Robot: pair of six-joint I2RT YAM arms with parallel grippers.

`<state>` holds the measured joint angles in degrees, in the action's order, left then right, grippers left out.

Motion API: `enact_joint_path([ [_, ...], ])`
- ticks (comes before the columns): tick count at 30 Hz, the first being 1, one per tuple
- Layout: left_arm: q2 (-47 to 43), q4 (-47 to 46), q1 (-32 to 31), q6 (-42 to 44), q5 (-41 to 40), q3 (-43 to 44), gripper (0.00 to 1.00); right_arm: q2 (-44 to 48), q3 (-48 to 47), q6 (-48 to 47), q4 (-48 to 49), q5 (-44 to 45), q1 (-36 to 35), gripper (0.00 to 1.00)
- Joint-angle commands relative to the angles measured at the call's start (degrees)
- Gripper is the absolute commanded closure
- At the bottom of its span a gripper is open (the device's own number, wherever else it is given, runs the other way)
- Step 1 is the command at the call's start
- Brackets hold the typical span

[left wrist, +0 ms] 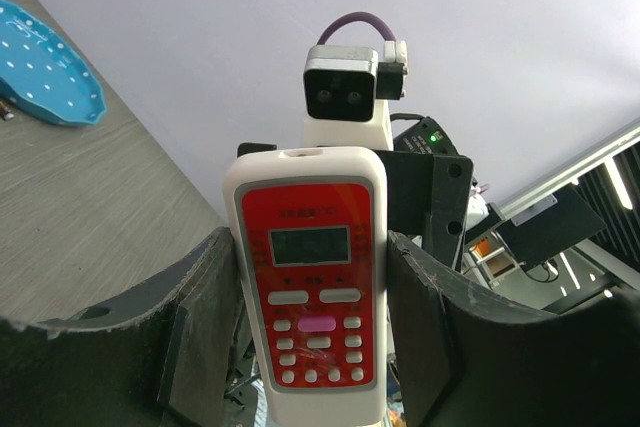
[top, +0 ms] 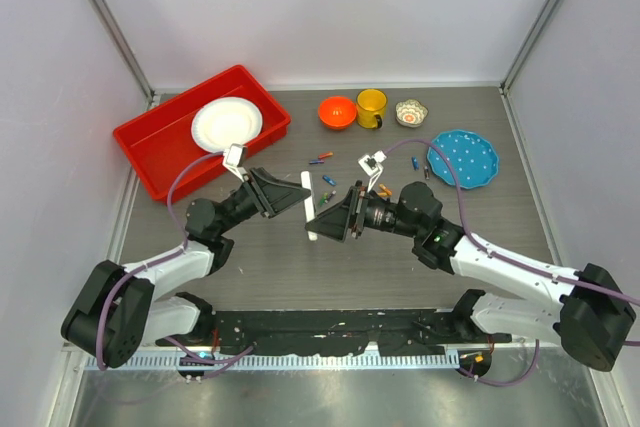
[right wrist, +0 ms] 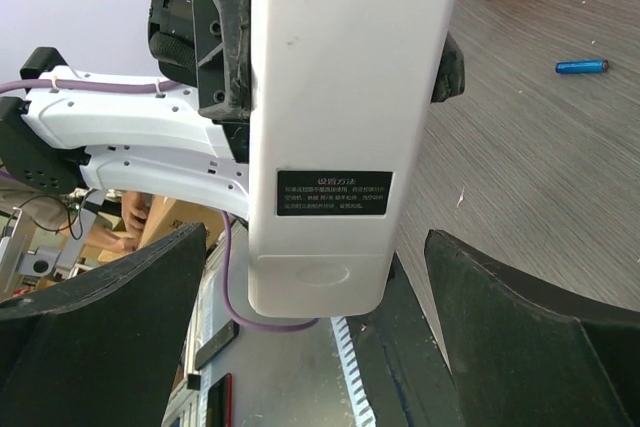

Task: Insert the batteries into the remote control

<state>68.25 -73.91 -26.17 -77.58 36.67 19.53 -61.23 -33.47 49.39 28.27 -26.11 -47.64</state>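
Right now the left gripper (top: 287, 194) is clamped on the remote control (left wrist: 310, 277), lifted above the table (top: 300, 287) (buttons facing its own camera). The right gripper (top: 333, 217) gapes wide at the plain back, not touching. The batteries (top: 321, 158) lie scattered beyond.

You see the remote control (left wrist: 310, 287) cut off by the left wrist view's bottom edge; its back label (right wrist: 334, 193) is out of sight there. The blue plate (left wrist: 45, 62) runs past the left edge.

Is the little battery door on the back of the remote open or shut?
Shut. The battery cover sits flush in the white back of the remote control, with its seam closed.
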Motion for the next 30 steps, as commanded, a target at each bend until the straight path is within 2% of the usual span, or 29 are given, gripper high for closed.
enact_joint_path([
  [1,-0.48,-14.68,-0.28,0.68,-0.89,1.74,1.0,-1.17,-2.83,-1.49,3.02,1.5,-1.05,0.04],
  [4,-0.66,-14.6,-0.28,0.59,-0.98,1.65,1.0,-1.96,-2.65,-1.57,3.81,1.76,-1.05,0.07],
  [16,-0.75,-14.68,-0.63,-0.46,-0.89,1.56,1.0,-2.93,-0.98,-1.22,7.5,0.36,-1.05,0.38],
  [21,0.57,-14.68,-0.63,-1.87,-0.54,1.92,1.0,-3.02,-0.45,-0.78,9.43,-1.84,-1.05,0.6],
  [22,0.83,-14.68,-0.63,-2.31,-0.37,2.09,0.95,-2.93,-0.28,-0.96,9.52,-2.36,-1.05,0.64],
  [24,1.71,-14.68,-0.55,-2.92,-0.1,2.53,0.83,-2.49,-0.19,-1.13,8.82,-2.89,-1.05,0.8],
  [25,1.97,-14.68,-0.63,-3.27,0.16,2.79,0.63,-2.14,-0.1,-2.0,8.3,-3.24,-1.05,0.88],
  [26,2.15,-14.68,-0.55,-3.89,0.86,3.23,0.55,-1.09,-0.1,-2.62,6.72,-3.25,-1.05,0.99],
  [30,2.42,-14.16,-0.55,-4.33,0.86,3.59,0.33,1.64,-0.8,-5.7,1.09,-3.42,-1.05,0.99],
])
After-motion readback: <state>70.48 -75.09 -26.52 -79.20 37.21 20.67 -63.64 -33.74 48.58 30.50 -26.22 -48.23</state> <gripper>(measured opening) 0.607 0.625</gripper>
